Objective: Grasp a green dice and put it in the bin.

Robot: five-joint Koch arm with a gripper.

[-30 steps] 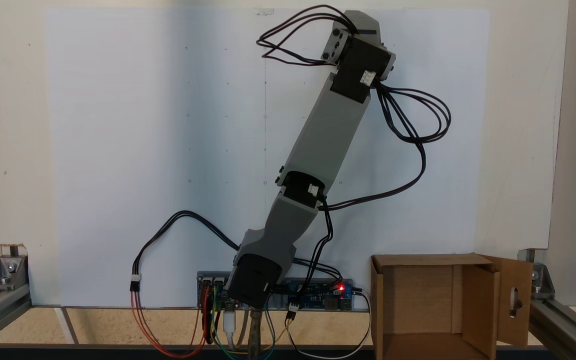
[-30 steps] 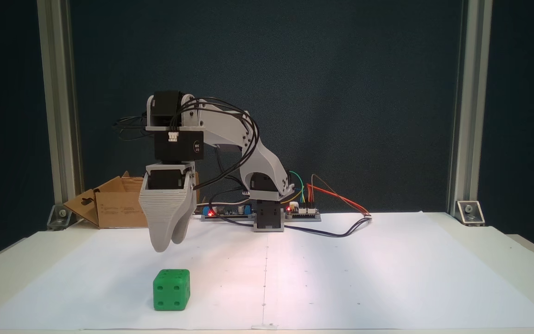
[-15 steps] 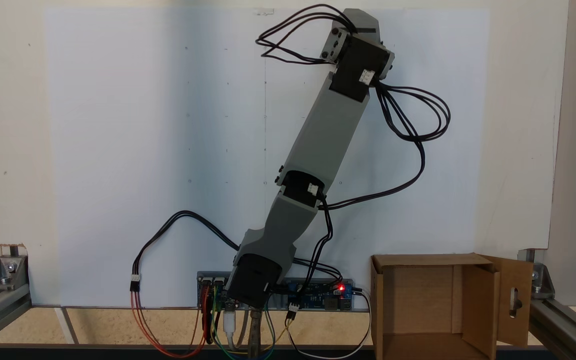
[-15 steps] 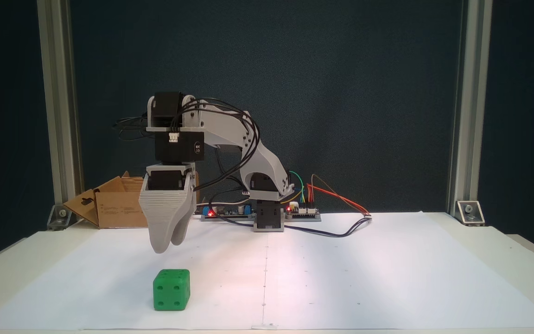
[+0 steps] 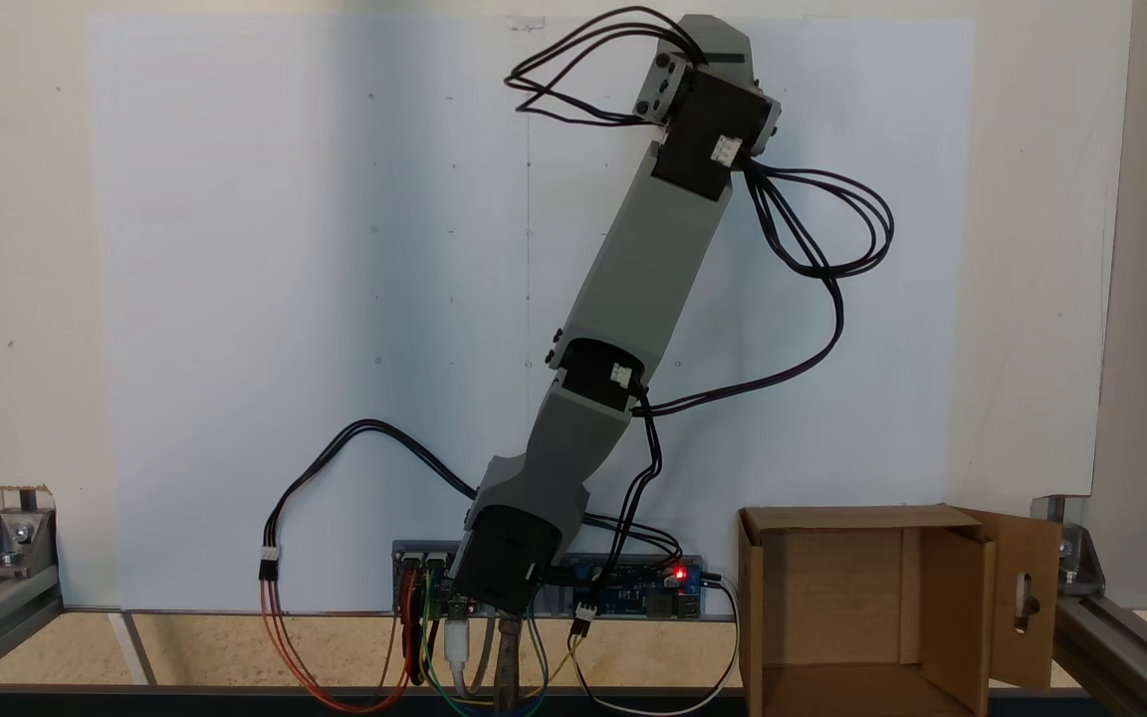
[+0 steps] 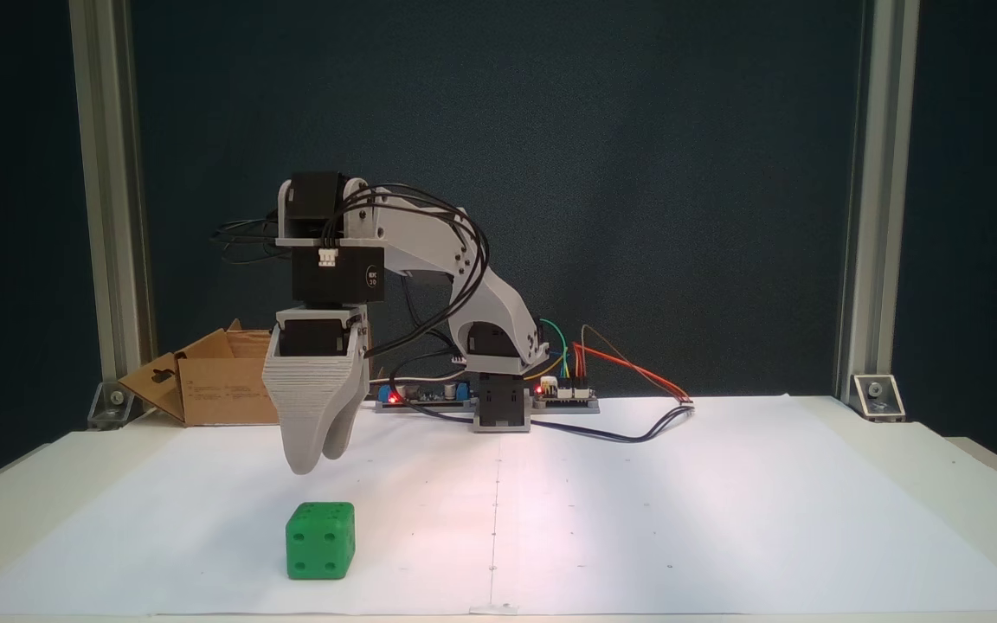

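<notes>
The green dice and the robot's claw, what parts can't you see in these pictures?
- Green dice: its back and bottom faces are turned away from the fixed view at table height.
- Gripper: one jaw stands behind the other there, so open or shut cannot be told.
- Bin: its lower part is cut off by the picture's bottom edge.

Bright green dice (image 6: 319, 542) with sunken pips, brown cardboard bin (image 5: 862, 607), grey gripper (image 6: 317, 450).
</notes>
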